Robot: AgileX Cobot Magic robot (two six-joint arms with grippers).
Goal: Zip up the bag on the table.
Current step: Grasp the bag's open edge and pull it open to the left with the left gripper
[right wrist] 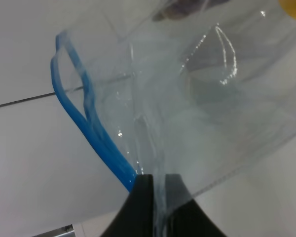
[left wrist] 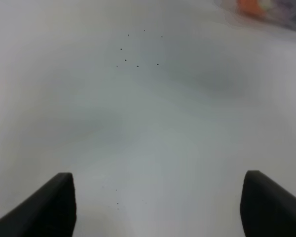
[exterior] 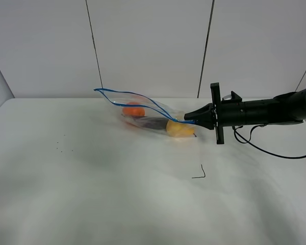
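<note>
The clear bag (exterior: 143,115) lies on the white table (exterior: 92,178) with orange (exterior: 133,109), purple (exterior: 153,123) and yellow (exterior: 179,128) produce inside. Its blue zip strip (exterior: 127,94) gapes open and stands up at the far left end. My right gripper (exterior: 189,121) is shut on the bag's right end beside the strip. The right wrist view shows the gripper (right wrist: 155,185) pinching the plastic (right wrist: 212,98) next to the two separated blue tracks (right wrist: 84,128). My left gripper (left wrist: 158,182) is open and empty above bare table. The bag (left wrist: 266,10) is far from it.
A thin black corner mark (exterior: 200,173) lies in front of the bag. Small dark specks (exterior: 58,148) dot the table's left, also in the left wrist view (left wrist: 135,54). A black cable (exterior: 275,153) hangs under the right arm. A panelled wall stands behind.
</note>
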